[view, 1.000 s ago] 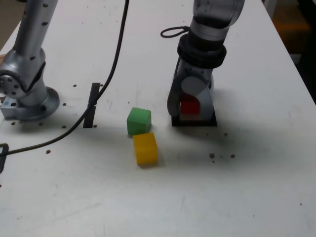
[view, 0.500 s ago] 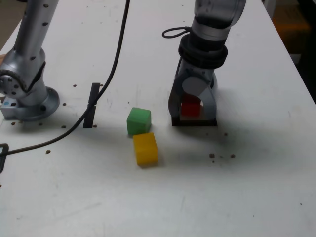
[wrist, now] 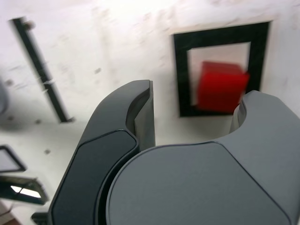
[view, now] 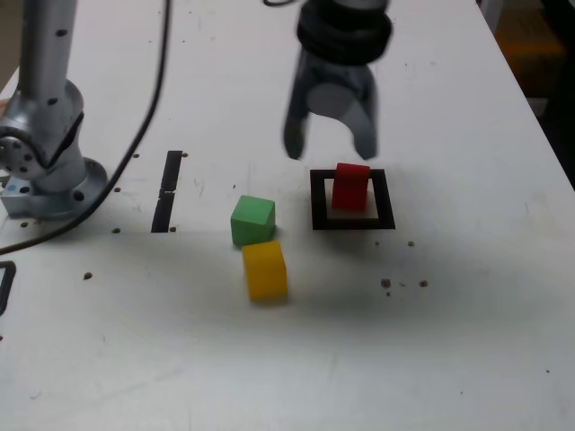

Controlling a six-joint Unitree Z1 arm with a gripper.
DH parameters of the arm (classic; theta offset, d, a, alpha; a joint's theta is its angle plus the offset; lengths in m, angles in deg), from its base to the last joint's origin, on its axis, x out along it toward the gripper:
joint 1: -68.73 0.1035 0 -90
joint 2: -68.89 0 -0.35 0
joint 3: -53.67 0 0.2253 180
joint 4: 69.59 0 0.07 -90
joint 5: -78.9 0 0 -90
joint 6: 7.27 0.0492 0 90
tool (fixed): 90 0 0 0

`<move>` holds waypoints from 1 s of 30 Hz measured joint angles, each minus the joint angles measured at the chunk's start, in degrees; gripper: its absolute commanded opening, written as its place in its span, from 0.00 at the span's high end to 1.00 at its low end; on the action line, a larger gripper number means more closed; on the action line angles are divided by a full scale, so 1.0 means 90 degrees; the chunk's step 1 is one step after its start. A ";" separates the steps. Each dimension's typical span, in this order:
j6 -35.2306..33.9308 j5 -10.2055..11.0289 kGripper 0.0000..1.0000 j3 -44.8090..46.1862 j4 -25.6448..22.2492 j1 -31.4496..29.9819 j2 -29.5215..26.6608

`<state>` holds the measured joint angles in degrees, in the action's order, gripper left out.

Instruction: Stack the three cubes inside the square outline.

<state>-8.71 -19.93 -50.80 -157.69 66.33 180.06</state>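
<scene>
Right of centre in the exterior view, the red cube point(view: 350, 187) sits inside the square outline point(view: 319, 202); above, the gripper point(view: 331, 150) hangs wide and empty. Lower left of it, the green cube point(view: 252, 221) and yellow cube point(view: 265, 271) rest.

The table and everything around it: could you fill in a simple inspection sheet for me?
Surface: white table, scattered dark specks
Red cube: inside the square outline
Green cube: outside the outline, beside the yellow cube
Clutter: black strip on the table
Gripper: open, holding nothing
Cables: dark cable near the exterior view's left
Surroundings: orange-brown object beyond the table's edge
</scene>
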 measured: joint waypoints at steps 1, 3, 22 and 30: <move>-0.0067 0.0002 0.31 0.0023 -0.0037 -0.0056 -0.0091; -0.0232 0.0002 0.31 0.0078 -0.0077 -0.0186 -0.0281; -0.2366 -0.0334 0.28 0.0244 -0.0067 -0.1989 -0.0532; -0.3201 -0.0715 0.28 0.0521 0.0155 -0.2366 -0.0449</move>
<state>-37.51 -26.36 -46.12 -156.29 45.03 176.02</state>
